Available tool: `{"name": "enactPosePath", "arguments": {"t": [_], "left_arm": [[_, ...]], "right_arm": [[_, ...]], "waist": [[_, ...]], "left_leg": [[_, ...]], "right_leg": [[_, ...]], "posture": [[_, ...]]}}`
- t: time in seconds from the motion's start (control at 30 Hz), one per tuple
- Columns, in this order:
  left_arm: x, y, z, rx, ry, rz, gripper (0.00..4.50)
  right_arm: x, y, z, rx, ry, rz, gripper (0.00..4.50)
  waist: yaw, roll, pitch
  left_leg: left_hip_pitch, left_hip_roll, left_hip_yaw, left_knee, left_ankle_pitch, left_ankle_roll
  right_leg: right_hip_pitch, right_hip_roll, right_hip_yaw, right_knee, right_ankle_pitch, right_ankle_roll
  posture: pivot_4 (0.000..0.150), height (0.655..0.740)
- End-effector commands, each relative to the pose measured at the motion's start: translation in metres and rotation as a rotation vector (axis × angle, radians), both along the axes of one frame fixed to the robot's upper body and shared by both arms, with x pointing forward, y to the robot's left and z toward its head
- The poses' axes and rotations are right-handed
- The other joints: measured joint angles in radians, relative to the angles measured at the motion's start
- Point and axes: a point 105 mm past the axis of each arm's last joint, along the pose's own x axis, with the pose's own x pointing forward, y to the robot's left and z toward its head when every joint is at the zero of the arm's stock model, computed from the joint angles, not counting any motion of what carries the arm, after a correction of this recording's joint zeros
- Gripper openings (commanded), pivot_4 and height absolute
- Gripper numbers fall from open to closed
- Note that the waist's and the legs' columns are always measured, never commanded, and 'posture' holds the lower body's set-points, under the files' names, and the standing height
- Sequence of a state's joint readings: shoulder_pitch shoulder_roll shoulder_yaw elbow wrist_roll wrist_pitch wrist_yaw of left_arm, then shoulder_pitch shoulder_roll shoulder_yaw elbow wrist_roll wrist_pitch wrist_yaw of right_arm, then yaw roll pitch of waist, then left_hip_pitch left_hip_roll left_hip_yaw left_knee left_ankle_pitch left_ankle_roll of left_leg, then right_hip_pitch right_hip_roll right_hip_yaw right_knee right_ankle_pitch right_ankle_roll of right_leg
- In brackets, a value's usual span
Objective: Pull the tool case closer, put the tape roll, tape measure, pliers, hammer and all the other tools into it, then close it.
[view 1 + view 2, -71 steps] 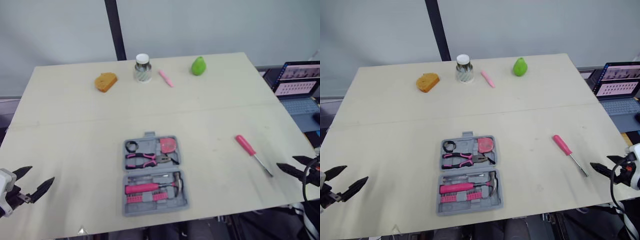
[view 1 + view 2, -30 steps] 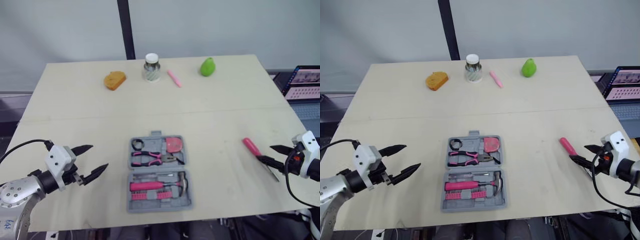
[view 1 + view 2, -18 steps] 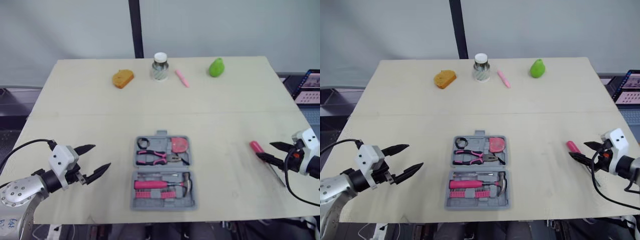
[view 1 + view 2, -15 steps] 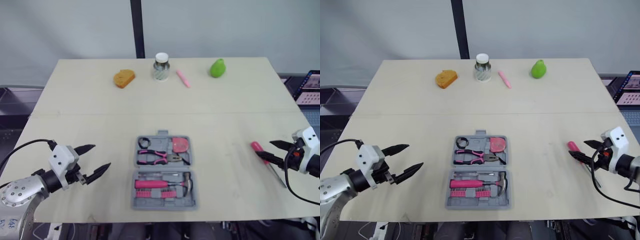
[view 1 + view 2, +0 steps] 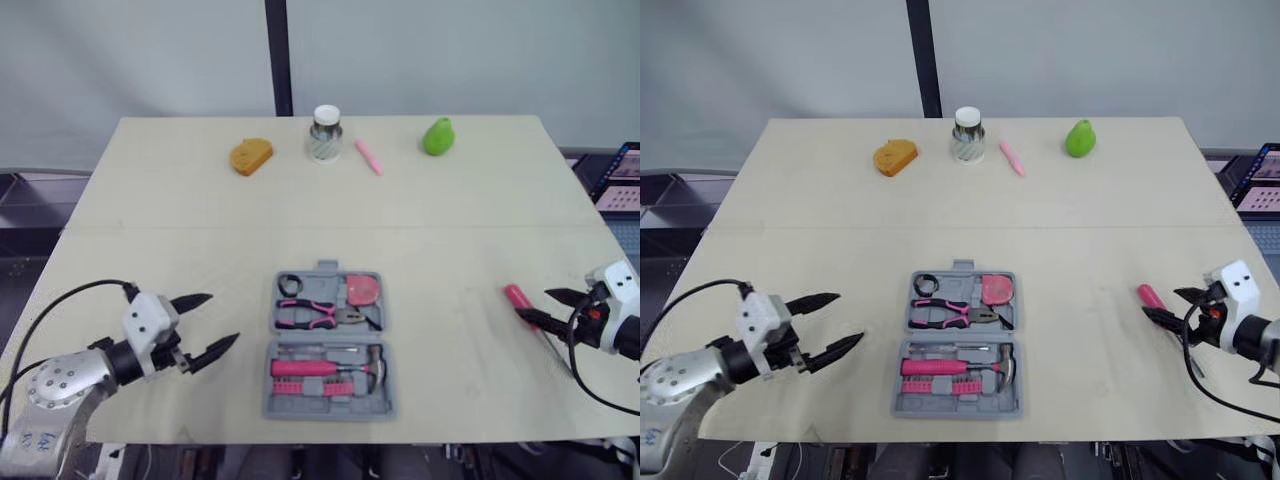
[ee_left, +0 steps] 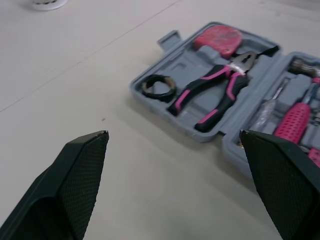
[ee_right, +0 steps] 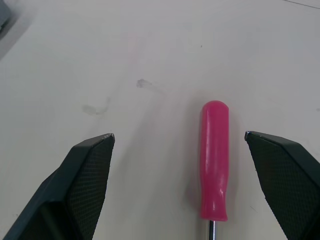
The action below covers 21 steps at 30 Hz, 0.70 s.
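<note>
The grey tool case lies open near the table's front edge. It holds a black tape roll, pink pliers, a pink tape measure and a pink-handled hammer. My left gripper hovers open just left of the case, its fingers pointing at it. A pink screwdriver lies on the table to the right of the case. My right gripper is open, with the screwdriver's handle between its fingers and untouched.
Along the far edge sit an orange sponge-like piece, a white-lidded jar, a pink pen and a green pear. A black post rises behind the table. A laptop is beyond the right edge.
The camera has shifted. Both grippers came in over the table from its edges. In the last half second the left gripper moved right, closer to the case. The right gripper stays at the screwdriver.
</note>
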<state>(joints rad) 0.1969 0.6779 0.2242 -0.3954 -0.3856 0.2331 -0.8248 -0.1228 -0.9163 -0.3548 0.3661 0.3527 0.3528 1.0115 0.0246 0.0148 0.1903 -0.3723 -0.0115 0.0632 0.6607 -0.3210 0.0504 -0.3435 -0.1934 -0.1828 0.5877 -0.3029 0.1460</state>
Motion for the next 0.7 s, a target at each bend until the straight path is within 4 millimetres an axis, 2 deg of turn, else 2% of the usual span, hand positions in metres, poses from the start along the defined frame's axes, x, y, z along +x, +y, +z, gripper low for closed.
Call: {"name": "enactPosePath", "arguments": {"t": [0.03, 0.17, 0.33, 0.7], "left_arm": [[-0.008, -0.034, 0.006, 0.009, -0.042, -0.175, 4.5], [-0.008, -0.062, 0.007, -0.011, -0.064, -0.297, 4.5], [-0.006, -0.087, 0.01, -0.034, -0.096, -0.38, 4.5], [-0.001, -0.107, 0.014, -0.075, -0.146, -0.417, 4.5]], "right_arm": [[0.003, -0.001, -0.009, -0.022, 0.013, -0.031, 4.41], [0.001, -0.01, -0.022, -0.056, 0.031, -0.081, 4.41], [-0.006, -0.017, -0.033, -0.084, 0.037, -0.092, 4.41], [-0.006, -0.019, -0.044, -0.062, 0.03, -0.08, 4.41]], "waist": [[0.0, 0.0, 0.0], [0.0, 0.001, 0.0], [0.0, 0.002, 0.0], [-0.002, 0.001, 0.0]], "left_leg": [[0.0, 0.0, 0.0, 0.0, 0.0, 0.0], [0.0, 0.001, 0.001, 0.0, 0.0, 0.0], [0.0, 0.001, 0.001, 0.001, 0.0, 0.0], [0.002, 0.006, 0.003, 0.002, 0.001, -0.003]], "right_leg": [[0.0, 0.0, 0.0, 0.0, 0.0, 0.0], [-0.001, 0.001, 0.001, 0.0, 0.0, 0.0], [0.0, 0.002, 0.001, 0.0, 0.0, 0.0], [0.0, 0.008, 0.004, 0.0, 0.001, -0.001]], "posture": [[0.15, 0.74], [0.15, 0.74], [0.15, 0.74], [0.15, 0.74]]}}
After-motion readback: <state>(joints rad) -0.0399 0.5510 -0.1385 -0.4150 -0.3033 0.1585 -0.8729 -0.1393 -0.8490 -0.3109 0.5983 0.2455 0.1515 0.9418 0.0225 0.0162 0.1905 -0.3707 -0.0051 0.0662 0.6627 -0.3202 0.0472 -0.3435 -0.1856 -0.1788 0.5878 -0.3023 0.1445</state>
